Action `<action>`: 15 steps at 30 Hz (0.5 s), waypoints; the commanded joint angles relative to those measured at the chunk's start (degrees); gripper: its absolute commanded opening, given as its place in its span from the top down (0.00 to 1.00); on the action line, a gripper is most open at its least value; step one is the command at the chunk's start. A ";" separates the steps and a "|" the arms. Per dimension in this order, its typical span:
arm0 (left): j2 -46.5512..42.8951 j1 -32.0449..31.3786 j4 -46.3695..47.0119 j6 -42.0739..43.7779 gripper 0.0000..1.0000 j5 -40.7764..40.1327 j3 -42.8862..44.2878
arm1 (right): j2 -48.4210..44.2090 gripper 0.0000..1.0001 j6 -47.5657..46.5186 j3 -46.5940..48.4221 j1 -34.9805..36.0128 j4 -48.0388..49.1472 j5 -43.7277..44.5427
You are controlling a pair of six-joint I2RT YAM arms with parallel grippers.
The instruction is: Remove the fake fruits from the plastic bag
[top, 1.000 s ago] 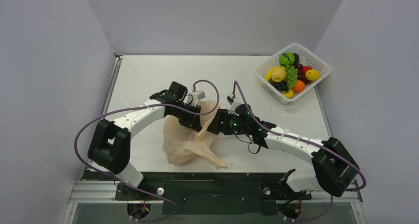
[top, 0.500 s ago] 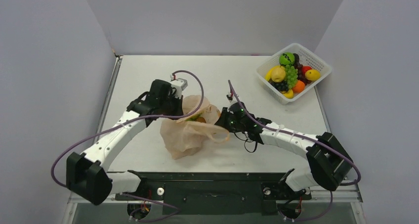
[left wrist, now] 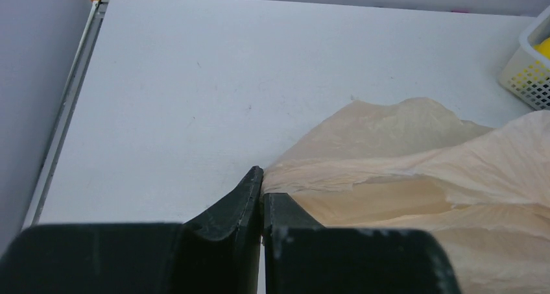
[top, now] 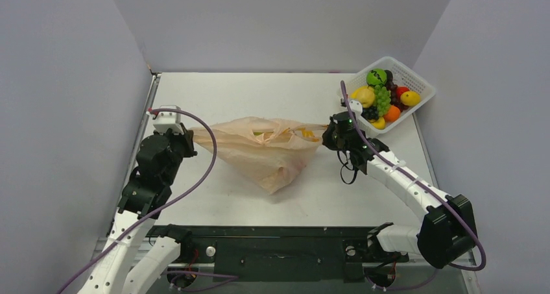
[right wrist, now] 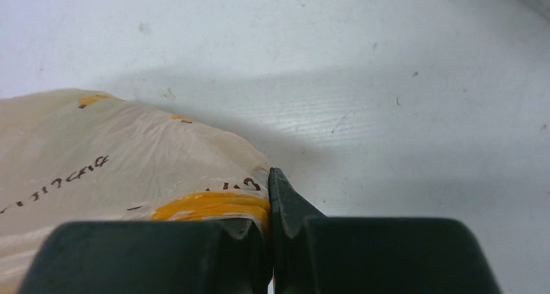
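My left gripper [left wrist: 261,179] is pinched tight on the bag's [top: 266,156] left edge; my right gripper [right wrist: 268,180] is clamped on its right edge, over an orange-printed fold; the bag spans taut between them above mid-table [top: 214,93]; fruits [top: 267,135] show faintly inside.

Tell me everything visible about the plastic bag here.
The bag is thin, crinkly, translucent peach plastic with dark print and an orange patch. It is stretched wide between the left gripper and right gripper, each shut on one top end. Its body sags to a point that seems to rest on the table. A yellow-green shape shows through near the top.
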 commanded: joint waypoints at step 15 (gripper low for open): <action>3.34 1.32 7.60 2.96 0.36 18.22 0.80 | 8.61 0.52 -11.24 19.51 10.48 -10.38 4.20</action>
